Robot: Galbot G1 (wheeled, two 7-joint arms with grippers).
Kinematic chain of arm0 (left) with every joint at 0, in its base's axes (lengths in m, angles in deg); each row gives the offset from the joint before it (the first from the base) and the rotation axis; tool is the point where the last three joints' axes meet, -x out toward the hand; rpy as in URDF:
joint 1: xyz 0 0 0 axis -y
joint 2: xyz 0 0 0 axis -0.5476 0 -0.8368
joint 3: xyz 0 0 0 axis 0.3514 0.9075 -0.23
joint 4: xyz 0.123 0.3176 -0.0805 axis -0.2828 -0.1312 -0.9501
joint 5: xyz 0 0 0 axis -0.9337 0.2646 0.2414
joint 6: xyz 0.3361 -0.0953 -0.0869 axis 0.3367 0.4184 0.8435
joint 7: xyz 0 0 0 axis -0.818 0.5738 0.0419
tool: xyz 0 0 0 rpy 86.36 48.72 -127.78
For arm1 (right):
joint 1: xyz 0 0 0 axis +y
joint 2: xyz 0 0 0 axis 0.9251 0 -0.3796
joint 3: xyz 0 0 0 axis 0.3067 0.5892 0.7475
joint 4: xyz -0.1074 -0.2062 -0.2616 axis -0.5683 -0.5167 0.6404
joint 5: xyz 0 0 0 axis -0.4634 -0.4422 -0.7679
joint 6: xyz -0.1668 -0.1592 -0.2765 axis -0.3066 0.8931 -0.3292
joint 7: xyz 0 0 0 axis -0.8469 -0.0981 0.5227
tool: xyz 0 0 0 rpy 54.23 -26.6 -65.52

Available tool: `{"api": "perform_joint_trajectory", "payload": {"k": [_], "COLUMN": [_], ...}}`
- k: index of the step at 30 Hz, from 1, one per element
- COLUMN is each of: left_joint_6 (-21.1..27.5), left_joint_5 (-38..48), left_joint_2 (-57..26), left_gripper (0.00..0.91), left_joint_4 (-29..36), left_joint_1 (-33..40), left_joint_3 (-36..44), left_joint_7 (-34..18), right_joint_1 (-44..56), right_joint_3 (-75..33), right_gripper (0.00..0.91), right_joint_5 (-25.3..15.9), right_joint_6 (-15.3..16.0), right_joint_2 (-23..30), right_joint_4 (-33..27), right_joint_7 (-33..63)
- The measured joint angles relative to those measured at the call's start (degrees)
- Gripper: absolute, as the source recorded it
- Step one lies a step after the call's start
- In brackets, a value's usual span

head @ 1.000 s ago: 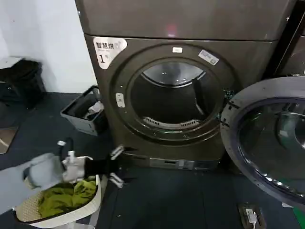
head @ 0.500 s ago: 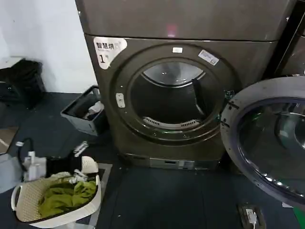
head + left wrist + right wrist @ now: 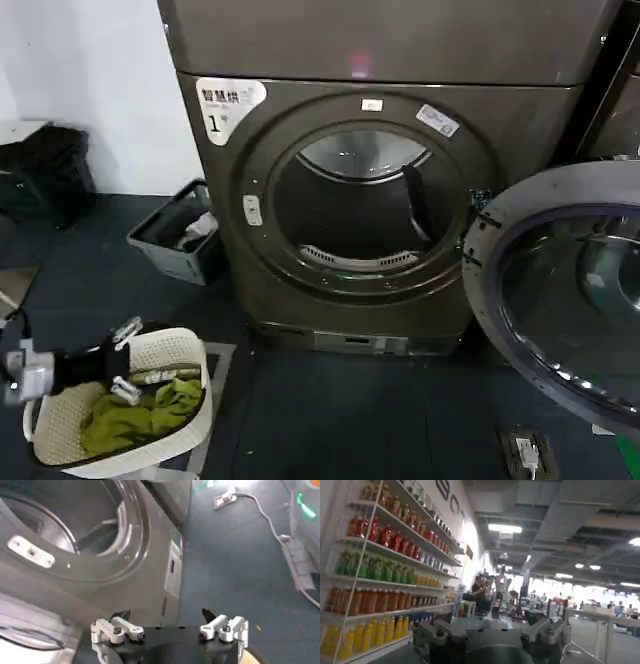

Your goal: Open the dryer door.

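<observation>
1. My left gripper (image 3: 125, 360) hung low at my left side, over the rim of a white laundry basket (image 3: 190, 425) that held green cloth (image 3: 135, 418). Its fingers stood spread apart and held nothing; in the left wrist view (image 3: 167, 622) the two fingertips showed well apart with only floor and machine front between them.
2. Behind the basket, against the white wall, a dark grey bin (image 3: 175, 240) sat on the floor just beside the dryer's left flank.
3. The dryer (image 3: 520, 120) filled the middle of my head view, bronze-grey, with its white sticker (image 3: 228, 103) bearing Chinese characters and a "1" at the upper left of the front. Its round opening (image 3: 360, 205) was uncovered, and I could see into the drum. From my left wrist the same front (image 3: 150, 580) lay close ahead of the fingers, tilted across the view.
4. The dryer door (image 3: 485, 290) stood swung wide out to the right of the opening, hinged at the machine's right side, its grey inner side and dark glass turned toward me.
5. On the floor near the door's lower edge lay a small power strip (image 3: 527, 452).
6. My right gripper (image 3: 492, 630) pointed away from the machine toward shelves of coloured bottles (image 3: 375, 565) in a large hall; it was open.
</observation>
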Motion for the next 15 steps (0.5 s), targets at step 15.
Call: {"api": "perform_joint_trajectory", "payload": {"k": [15], "left_joint_6": [-1.1], "left_joint_5": [-2.6], "left_joint_2": [-4.6], "left_gripper": [0.907], "left_joint_4": [-4.4], "left_joint_1": [-4.5], "left_joint_3": [1.2], "left_joint_7": [0.0], "right_joint_1": [-1.1], "right_joint_3": [0.8], "right_gripper": [0.907], "right_joint_5": [-0.1], "right_joint_6": [-0.1], "right_joint_2": [-0.3], "right_joint_4": [-0.3], "right_joint_7": [-0.1]}}
